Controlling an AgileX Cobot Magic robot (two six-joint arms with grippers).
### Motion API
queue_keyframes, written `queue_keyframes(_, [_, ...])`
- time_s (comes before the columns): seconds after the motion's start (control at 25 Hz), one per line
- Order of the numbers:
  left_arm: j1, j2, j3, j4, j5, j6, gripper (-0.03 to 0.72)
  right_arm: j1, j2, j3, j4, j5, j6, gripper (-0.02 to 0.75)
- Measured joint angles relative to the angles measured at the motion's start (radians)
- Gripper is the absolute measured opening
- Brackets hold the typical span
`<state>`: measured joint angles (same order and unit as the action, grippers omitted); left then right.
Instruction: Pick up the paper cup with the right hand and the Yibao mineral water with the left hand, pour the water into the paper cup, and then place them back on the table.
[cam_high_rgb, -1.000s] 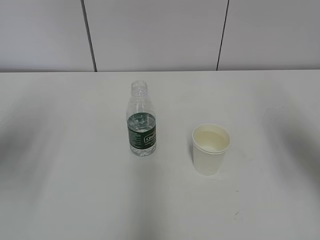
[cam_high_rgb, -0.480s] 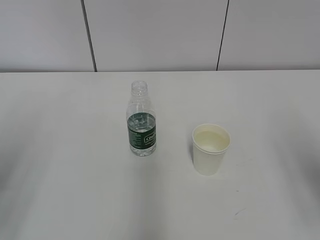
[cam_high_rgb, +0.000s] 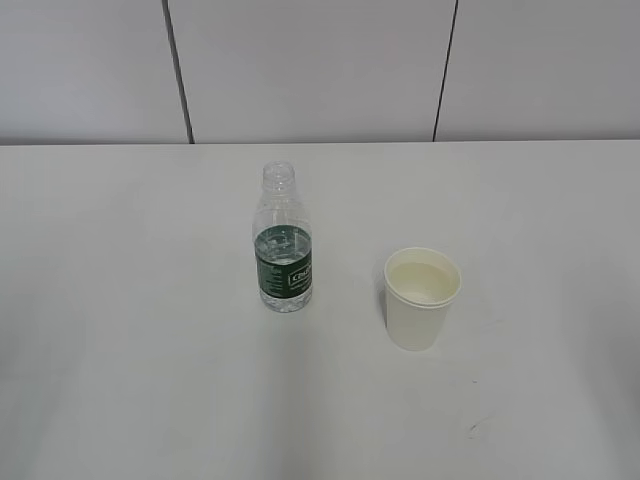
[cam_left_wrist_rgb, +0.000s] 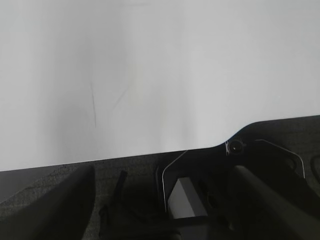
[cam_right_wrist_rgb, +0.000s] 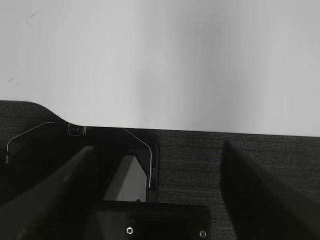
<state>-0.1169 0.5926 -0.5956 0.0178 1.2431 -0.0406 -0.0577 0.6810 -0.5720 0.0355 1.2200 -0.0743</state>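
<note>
The Yibao water bottle (cam_high_rgb: 284, 245) stands upright on the white table (cam_high_rgb: 130, 300), left of centre. It is clear, has a green label and no cap, and is partly filled. The white paper cup (cam_high_rgb: 421, 297) stands upright to its right, well apart from it. Neither arm shows in the exterior view. In the left wrist view, my left gripper (cam_left_wrist_rgb: 162, 202) is open and empty, over the table's near edge (cam_left_wrist_rgb: 125, 155). In the right wrist view, my right gripper (cam_right_wrist_rgb: 157, 187) is open and empty, also at the table's edge (cam_right_wrist_rgb: 200, 131). Bottle and cup are out of both wrist views.
A grey panelled wall (cam_high_rgb: 310, 70) stands behind the table. Dark carpet (cam_right_wrist_rgb: 195, 160) and black base parts lie below the table edge in both wrist views. A small dark mark (cam_high_rgb: 472, 430) sits on the table in front of the cup.
The soft shadows at the left and right sides of the table have faded. The bottle and the cup have not moved.
</note>
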Motion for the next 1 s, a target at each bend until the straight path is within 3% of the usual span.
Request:
queue_keyframes(0.36, [0.000, -0.245, 0.023, 0.000, -0.044, 0.000, 0.502, 0.000, -0.168, 0.078, 0.000, -0.076, -0.019, 0.589])
queue_keyframes(0.56, [0.000, -0.356, 0.084, -0.003, -0.130, 0.000, 0.501, 0.000, -0.222, 0.083, 0.000, -0.082, -0.022, 0.586])
queue_keyframes(1.0, [0.000, -0.606, 0.084, -0.002, -0.134, 0.002, 0.484, 0.000, -0.436, 0.083, -0.002, -0.082, -0.024, 0.586])
